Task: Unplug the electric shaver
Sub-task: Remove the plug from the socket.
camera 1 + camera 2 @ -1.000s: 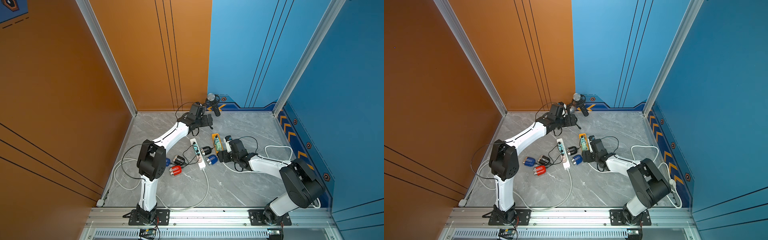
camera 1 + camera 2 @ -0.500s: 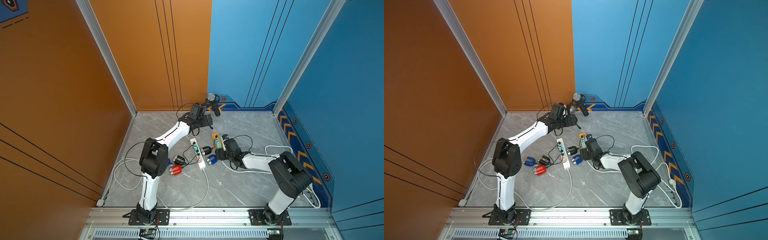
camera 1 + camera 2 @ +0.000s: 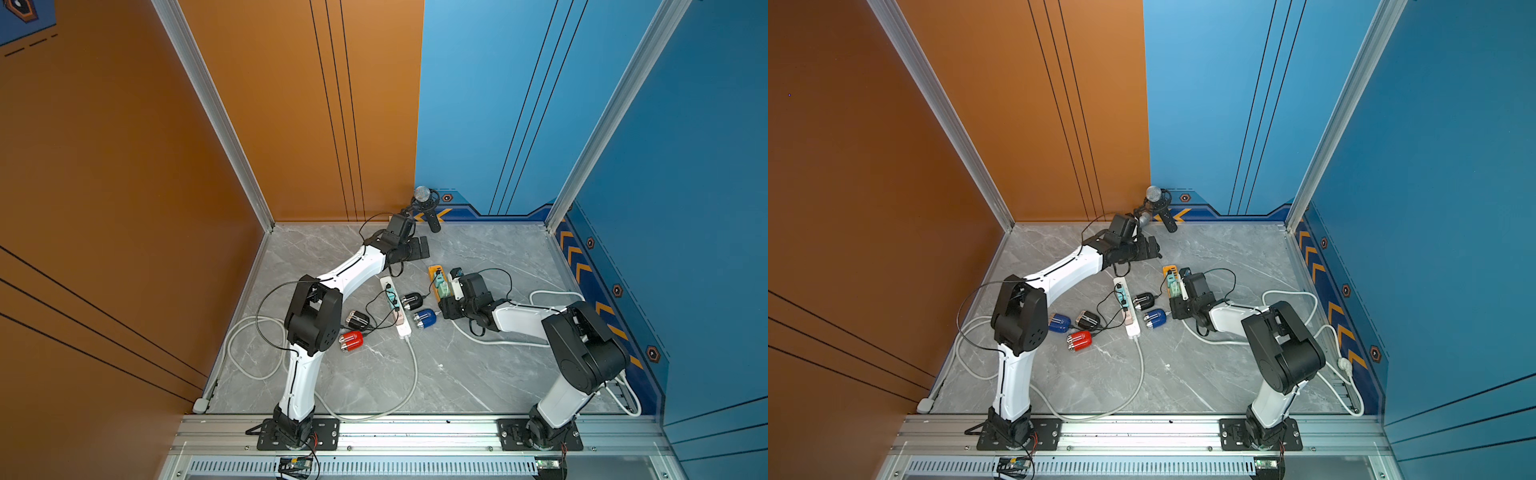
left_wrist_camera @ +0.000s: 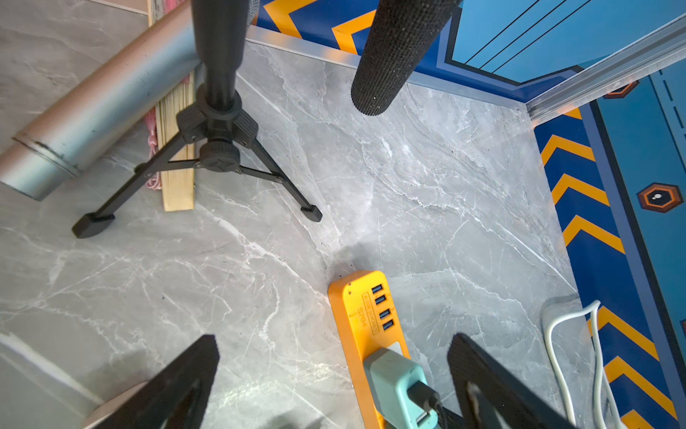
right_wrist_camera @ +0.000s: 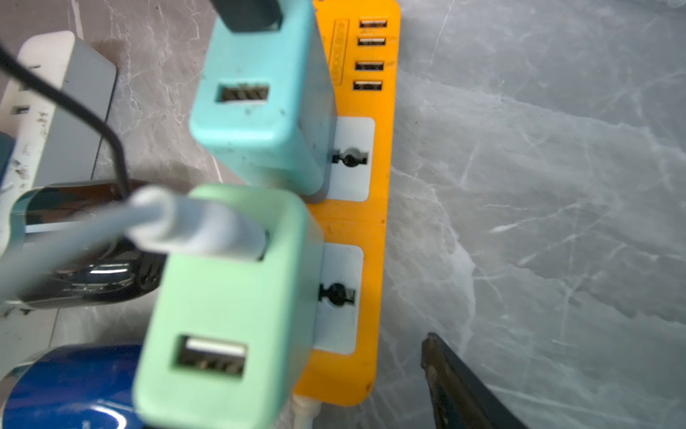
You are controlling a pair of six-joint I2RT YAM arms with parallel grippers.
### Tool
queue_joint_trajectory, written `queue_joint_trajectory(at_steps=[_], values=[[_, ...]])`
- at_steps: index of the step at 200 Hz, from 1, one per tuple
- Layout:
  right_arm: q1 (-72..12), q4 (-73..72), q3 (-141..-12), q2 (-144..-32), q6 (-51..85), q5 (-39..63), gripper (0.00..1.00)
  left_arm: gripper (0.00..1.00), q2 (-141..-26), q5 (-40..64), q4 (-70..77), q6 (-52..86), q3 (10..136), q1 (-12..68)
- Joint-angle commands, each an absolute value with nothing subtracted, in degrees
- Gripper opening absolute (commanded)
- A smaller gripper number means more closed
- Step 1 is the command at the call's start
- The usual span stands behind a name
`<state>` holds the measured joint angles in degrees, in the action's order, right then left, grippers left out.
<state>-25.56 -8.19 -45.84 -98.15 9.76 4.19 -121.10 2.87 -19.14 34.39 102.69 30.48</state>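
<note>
Left claw [image 4: 330,345], wide apart, hovers near the grey marble tabletop's [image 3: 478,374] far edge. Black oval electric shaver [image 3: 411,300] lies mid-tabletop, long axis crosswise, foil head toward the white power strip [image 3: 386,284]. Right claw [image 3: 449,293], apart, over the orange power strip [image 3: 434,272].

Bare floor [image 5: 538,185] beside the orange power strip [image 5: 356,223]; two chargers [image 5: 256,122] (crowded, cabled) atop its sockets.

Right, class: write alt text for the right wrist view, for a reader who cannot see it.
A teal charger and a mint green charger are plugged into an orange power strip on a marble floor. A white cable enters the green one, a black plug the teal one; one gripper finger shows beside the strip.
</note>
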Motion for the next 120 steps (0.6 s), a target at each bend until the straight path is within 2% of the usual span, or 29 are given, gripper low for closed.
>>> queue_joint_trajectory(at_steps=[1,21,56,120], values=[[-24.9,-5.1,-47.9,-98.3,6.6,7.4,0.76,0.98,-122.3,-0.2,-21.2,36.1,103.0,31.3],[-25.0,-4.3,-49.3,-99.5,5.4,8.0,0.76,0.99,-122.7,-2.2,-22.8,38.0,104.4,31.8],[-25.2,-5.3,-49.3,-99.9,3.9,9.8,0.72,0.98,-127.0,-3.3,-35.4,41.8,114.0,32.4],[-25.7,-2.7,-51.1,-102.0,1.1,15.3,0.62,0.98,-128.9,-4.2,-38.7,46.0,114.3,32.3]])
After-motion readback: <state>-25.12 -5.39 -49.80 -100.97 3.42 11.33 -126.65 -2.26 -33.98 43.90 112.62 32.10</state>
